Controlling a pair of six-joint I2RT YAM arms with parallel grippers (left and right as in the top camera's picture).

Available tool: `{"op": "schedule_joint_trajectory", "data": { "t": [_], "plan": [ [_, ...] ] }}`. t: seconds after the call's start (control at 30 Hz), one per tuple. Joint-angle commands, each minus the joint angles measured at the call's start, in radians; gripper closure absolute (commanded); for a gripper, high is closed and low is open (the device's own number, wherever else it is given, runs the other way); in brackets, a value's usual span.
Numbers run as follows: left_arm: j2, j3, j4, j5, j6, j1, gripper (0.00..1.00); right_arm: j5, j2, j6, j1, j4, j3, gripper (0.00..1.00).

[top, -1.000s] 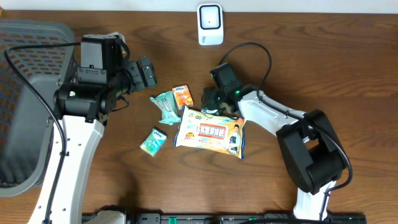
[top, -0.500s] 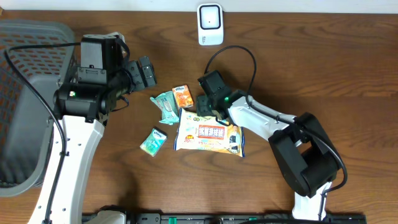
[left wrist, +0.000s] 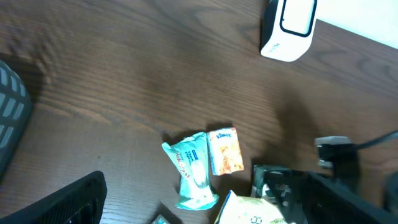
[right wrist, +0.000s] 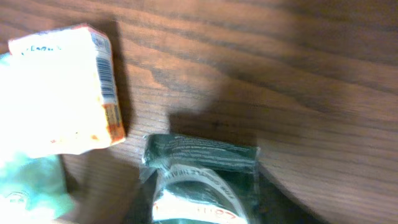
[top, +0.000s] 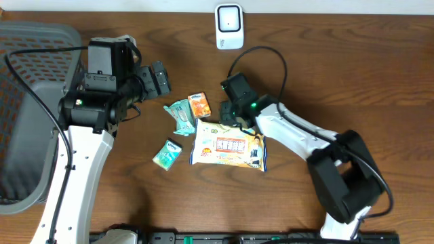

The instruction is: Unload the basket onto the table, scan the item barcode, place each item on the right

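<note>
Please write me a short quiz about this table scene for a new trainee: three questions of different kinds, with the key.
1. True or false: the white scanner stands near the far edge of the table.
2. Which thing lies right beside the orange tissue pack? A) the teal pack B) the basket C) the white scanner
3. Fill in: the left tool is open and holds ____.

Key: 1 true; 2 A; 3 nothing.
</note>
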Motion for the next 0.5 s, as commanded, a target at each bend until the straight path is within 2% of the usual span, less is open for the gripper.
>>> {"op": "schedule_joint_trajectory", "data": {
  "t": [0.0, 0.03, 0.1, 0.13, 0.17, 0.2, 0.3, 0.47],
  "plan": [
    [-0.001, 0.004, -0.002, -0.009, 0.006, 0.005, 0.02, -0.007, -0.057, -0.001, -0.021, -0.008, -0.007, 0.53],
    [-0.001, 0.004, -0.002, -0.009, 0.006, 0.005, 0.03, -0.008, -0.057, 0.0, -0.023, -0.005, -0.007, 0.37],
    [-0.001, 0.004, -0.002, -0.009, 0.006, 0.005, 0.03, -0.007, -0.048, -0.002, -0.023, -0.005, -0.007, 0.64],
    [-0.001, 0.004, -0.002, -0.009, 0.006, 0.005, 0.02, -0.012, -0.043, -0.012, -0.021, 0.002, -0.008, 0.61],
    [-0.001, 0.004, -0.002, -0.009, 0.006, 0.005, 0.02, -0.014, -0.04, -0.011, -0.019, 0.009, -0.008, 0.4],
    [-0.001, 0.004, -0.002, -0.009, 0.006, 0.005, 0.02, -0.028, -0.035, -0.011, -0.016, 0.02, -0.008, 0.3],
    [-0.001, 0.004, -0.002, -0.009, 0.006, 0.005, 0.02, -0.101, 0.006, 0.008, 0.008, 0.102, -0.008, 0.2],
    [-0.001, 0.004, -0.002, -0.009, 0.006, 0.005, 0.02, -0.082, 0.101, 0.061, 0.034, 0.175, -0.008, 0.2]
  ]
}}
